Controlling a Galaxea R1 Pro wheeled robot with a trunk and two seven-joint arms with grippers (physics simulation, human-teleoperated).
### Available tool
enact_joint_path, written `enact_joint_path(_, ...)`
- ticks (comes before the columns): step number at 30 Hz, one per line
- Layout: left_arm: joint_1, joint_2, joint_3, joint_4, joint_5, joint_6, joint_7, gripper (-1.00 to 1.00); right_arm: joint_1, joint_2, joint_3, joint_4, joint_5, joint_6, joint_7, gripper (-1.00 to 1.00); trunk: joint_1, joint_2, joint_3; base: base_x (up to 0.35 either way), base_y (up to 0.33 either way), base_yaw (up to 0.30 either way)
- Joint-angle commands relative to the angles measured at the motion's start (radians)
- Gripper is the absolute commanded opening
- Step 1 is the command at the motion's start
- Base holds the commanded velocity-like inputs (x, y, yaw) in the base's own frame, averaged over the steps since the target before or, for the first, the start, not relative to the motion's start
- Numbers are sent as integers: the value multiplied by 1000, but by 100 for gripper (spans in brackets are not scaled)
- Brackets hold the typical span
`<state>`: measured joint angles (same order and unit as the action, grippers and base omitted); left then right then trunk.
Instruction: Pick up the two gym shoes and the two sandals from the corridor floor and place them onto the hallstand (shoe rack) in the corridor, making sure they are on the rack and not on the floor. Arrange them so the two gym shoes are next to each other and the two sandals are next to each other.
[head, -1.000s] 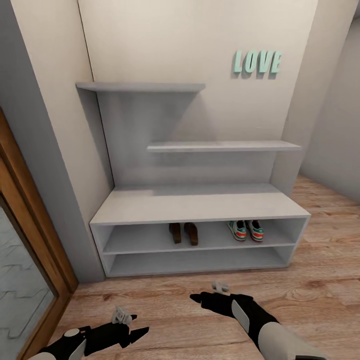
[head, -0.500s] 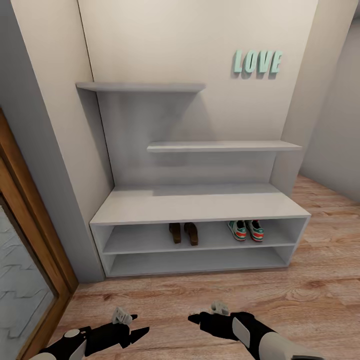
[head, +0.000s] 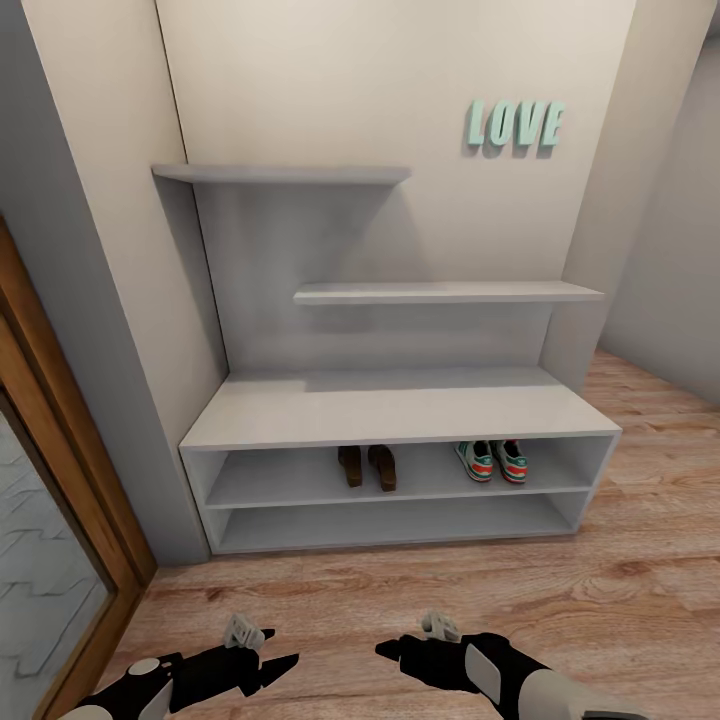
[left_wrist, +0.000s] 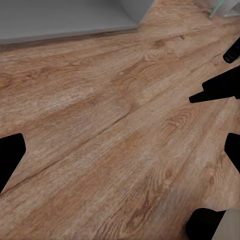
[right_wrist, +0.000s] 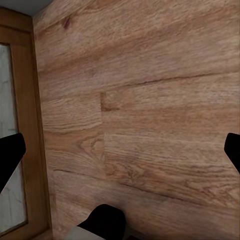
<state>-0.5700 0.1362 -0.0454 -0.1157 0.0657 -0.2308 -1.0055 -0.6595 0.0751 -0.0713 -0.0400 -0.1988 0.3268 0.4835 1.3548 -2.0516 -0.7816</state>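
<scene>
You're looking at the hallstand (head: 400, 410) square on, its teal LOVE letters (head: 514, 124) up on the wall near its right end. On the upper of the two open shelf rows, the two sandals (head: 366, 466) sit side by side just left of the row's middle, heels toward you. The two gym shoes (head: 492, 461) stand together farther along toward the right end of the same row, well apart from the sandals. The lower row shows nothing on it.

Your left gripper (head: 275, 665) hangs low over the corridor floor (head: 620, 590) in front of the stand's left half, and in its wrist view the fingers (left_wrist: 10, 155) sit at opposite edges, spread wide with bare planks between. Your right gripper (head: 388, 650) hovers just beside it over the boards, its fingers (right_wrist: 10, 152) likewise far apart and holding nothing. A wood-framed door (head: 50, 500) runs along the floor's left edge.
</scene>
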Motion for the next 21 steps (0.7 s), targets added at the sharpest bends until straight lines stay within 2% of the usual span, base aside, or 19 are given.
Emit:
enact_joint_path(1,-1,0,-5,1,7,-2,-2,100,0,0,-7,-2,-4,9,0,100,0,0,-1,0,0,0)
enact_joint_path(21,-1,-2,-5,1,8,-2,-4,100,0,0,-7,-1,-4,9,0,100,0,0,-1,0,0,0)
